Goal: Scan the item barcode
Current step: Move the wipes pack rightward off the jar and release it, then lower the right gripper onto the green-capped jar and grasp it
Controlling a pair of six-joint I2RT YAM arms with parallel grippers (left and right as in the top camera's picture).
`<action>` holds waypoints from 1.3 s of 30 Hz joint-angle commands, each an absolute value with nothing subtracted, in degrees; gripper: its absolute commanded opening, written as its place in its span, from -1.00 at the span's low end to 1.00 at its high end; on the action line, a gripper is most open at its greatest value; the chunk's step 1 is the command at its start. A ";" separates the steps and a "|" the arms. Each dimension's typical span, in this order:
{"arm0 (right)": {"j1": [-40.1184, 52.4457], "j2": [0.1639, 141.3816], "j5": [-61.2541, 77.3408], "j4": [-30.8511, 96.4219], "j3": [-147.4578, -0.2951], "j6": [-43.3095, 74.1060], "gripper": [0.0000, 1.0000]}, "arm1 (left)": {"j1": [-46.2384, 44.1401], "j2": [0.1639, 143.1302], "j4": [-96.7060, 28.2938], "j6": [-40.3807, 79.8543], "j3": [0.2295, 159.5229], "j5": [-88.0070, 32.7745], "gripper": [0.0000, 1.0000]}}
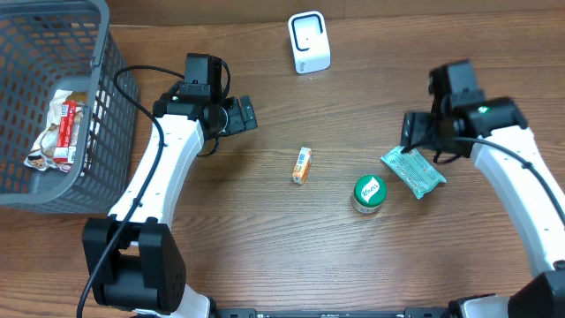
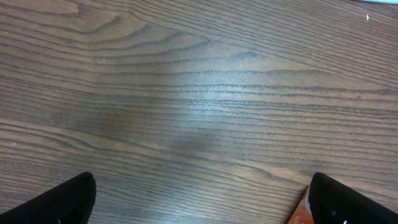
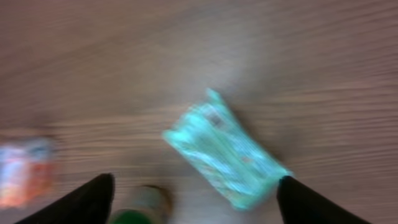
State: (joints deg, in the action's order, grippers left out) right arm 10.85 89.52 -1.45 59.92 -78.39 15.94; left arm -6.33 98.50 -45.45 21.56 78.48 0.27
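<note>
Overhead only, scanner point(image 1: 309, 42) and basket point(image 1: 113, 97), left end effector point(image 2: 199, 193) parted, right end effector point(image 3: 196, 190) parted above blurred green packet point(image 3: 224, 155)

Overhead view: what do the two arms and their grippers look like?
Both the left arm and right arm have white shells with black joints. A black cable runs along each. The left gripper and right gripper are black; a small green light glows near the right wrist.
</note>
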 commanded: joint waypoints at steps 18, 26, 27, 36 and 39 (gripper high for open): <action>27.18 89.08 -2.96 70.00 -76.82 37.65 1.00 | -6.35 98.15 -45.39 22.52 78.89 0.60 0.99; 31.44 89.56 -5.13 63.77 -68.93 39.27 0.93 | -6.35 98.13 -45.41 22.52 78.89 0.60 0.99; 31.44 89.56 -5.13 62.85 -67.92 39.24 0.91 | -6.35 98.13 -45.39 22.52 78.89 0.60 1.00; 31.44 89.60 -5.08 53.80 -60.12 36.82 0.67 | -6.35 98.13 -45.39 22.52 78.89 0.60 1.00; 31.44 89.60 -5.08 52.75 -59.24 36.60 0.61 | -6.35 98.13 -45.41 22.52 78.89 0.60 1.00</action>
